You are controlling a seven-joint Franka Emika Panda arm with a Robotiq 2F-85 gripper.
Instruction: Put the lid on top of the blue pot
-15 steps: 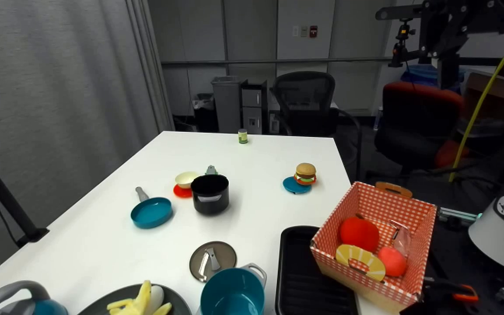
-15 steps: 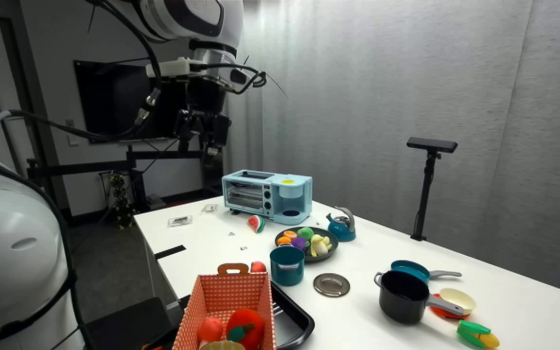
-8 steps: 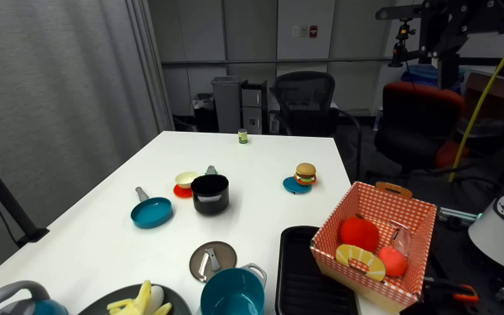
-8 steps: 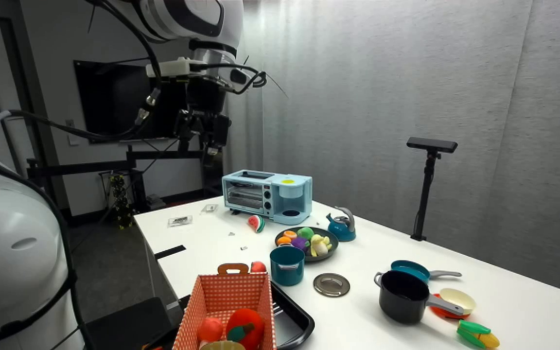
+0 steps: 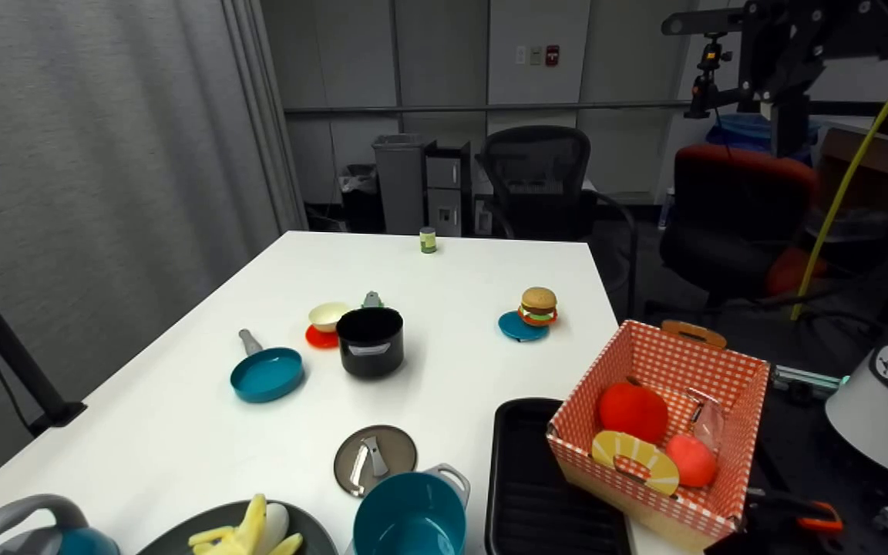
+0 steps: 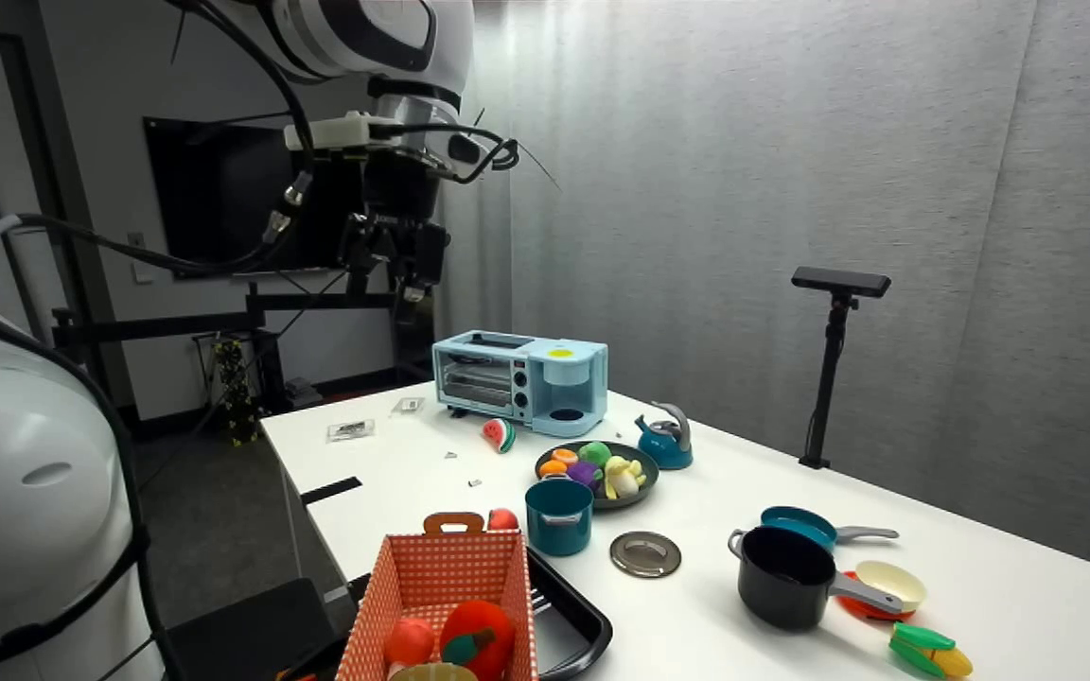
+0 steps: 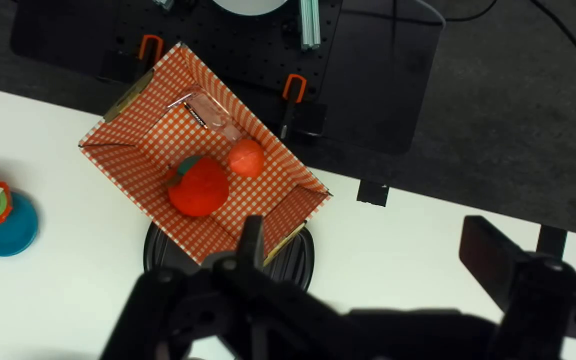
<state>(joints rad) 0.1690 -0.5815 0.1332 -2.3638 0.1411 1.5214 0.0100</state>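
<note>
The lid [image 5: 396, 453] is a round grey-brown disc with a knob, lying flat on the white table; it also shows in an exterior view [image 6: 645, 554]. The blue pot [image 5: 411, 515] stands upright and uncovered beside it, its inside visible; it also shows in an exterior view [image 6: 559, 518]. The lid and pot are apart on the table. My gripper [image 7: 360, 237] is open with nothing between its fingers. In an exterior view the gripper [image 6: 386, 282] hangs high, well above the table and away from the lid and pot. In the wrist view neither lid nor pot can be made out.
A red checkered basket [image 5: 573, 441] stands partly over a black tray [image 5: 536, 493] near the pot. A dark pan of toy food [image 6: 644, 487] and a kettle [image 6: 666, 449] stand behind. A black pot [image 5: 371, 354] and teal pan [image 5: 267, 376] stand beyond the lid.
</note>
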